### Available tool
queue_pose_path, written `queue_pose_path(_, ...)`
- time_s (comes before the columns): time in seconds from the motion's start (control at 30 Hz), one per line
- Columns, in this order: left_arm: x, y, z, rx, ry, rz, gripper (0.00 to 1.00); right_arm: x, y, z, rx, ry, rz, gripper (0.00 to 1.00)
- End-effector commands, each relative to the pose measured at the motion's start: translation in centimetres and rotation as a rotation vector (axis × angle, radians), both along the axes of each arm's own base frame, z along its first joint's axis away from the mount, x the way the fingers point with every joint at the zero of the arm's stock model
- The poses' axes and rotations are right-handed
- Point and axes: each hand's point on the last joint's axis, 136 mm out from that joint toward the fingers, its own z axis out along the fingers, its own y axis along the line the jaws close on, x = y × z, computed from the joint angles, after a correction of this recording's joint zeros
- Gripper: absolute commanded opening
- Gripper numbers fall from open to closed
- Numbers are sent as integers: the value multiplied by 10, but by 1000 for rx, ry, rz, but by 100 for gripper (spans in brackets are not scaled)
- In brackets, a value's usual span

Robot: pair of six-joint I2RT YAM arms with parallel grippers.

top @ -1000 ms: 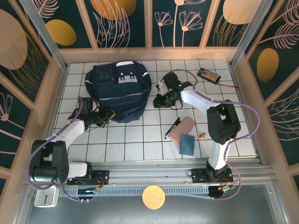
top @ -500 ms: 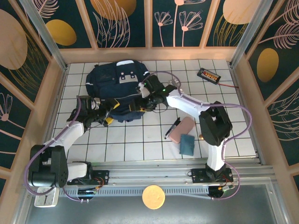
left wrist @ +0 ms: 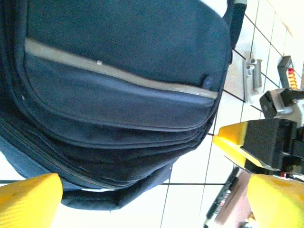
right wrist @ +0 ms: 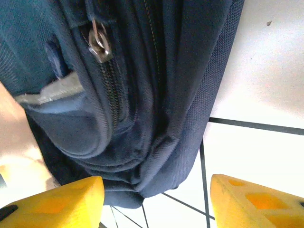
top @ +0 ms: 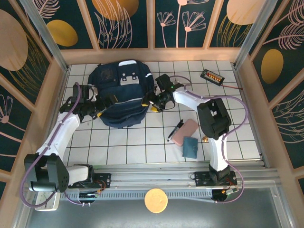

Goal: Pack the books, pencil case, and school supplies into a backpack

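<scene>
The navy backpack [top: 121,92] lies flat at the back left of the tiled table, its white stripe [left wrist: 118,73] and a zipper pull [right wrist: 99,45] showing up close. My left gripper [top: 105,102] is open at the backpack's left lower side, its jaws wide, with the bag's bottom edge [left wrist: 118,190] ahead of them. My right gripper [top: 151,102] is open at the bag's right side, a fabric corner [right wrist: 175,166] lying loose between its fingers. The black pen [top: 175,130], the pink pencil case [top: 185,131] and the teal item [top: 191,147] lie together at the front right. The books are out of view.
A black tray with orange pieces [top: 212,76] sits at the back right, a red cable trailing from it. A small brass-coloured object [top: 205,138] lies beside the pencil case. Wooden walls close in the table on three sides.
My left gripper has opened and moved back along the backpack's left side. My right gripper swung in from the right to the bag's edge and opened wider. The backpack has settled flat.
</scene>
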Motion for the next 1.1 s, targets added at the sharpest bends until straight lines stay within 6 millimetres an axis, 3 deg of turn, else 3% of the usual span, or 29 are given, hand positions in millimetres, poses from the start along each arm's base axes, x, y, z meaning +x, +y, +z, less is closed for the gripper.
queue_pose_path(0.0, -9, 10, 9, 109, -9, -51, 99, 5, 8, 7, -1, 21, -36, 61)
queue_pose_path(0.1, -10, 14, 17, 139, -29, -44, 99, 10, 13, 10, 2, 21, -50, 60)
queue_pose_path(0.33, -3, 14, 8, 162, -31, -78, 99, 11, 23, -5, -12, 67, -65, 56)
queue_pose_path(0.63, 6, 15, 4, 191, -26, -94, 99, -3, 9, -23, -67, 128, -104, 57)
queue_pose_path(0.93, 7, 16, 1, 192, -21, -91, 99, 0, 14, -23, -43, 121, -121, 55)
queue_pose_path(1.07, 5, 15, -2, 181, -20, -88, 99, 7, 21, -20, -1, 105, -136, 49)
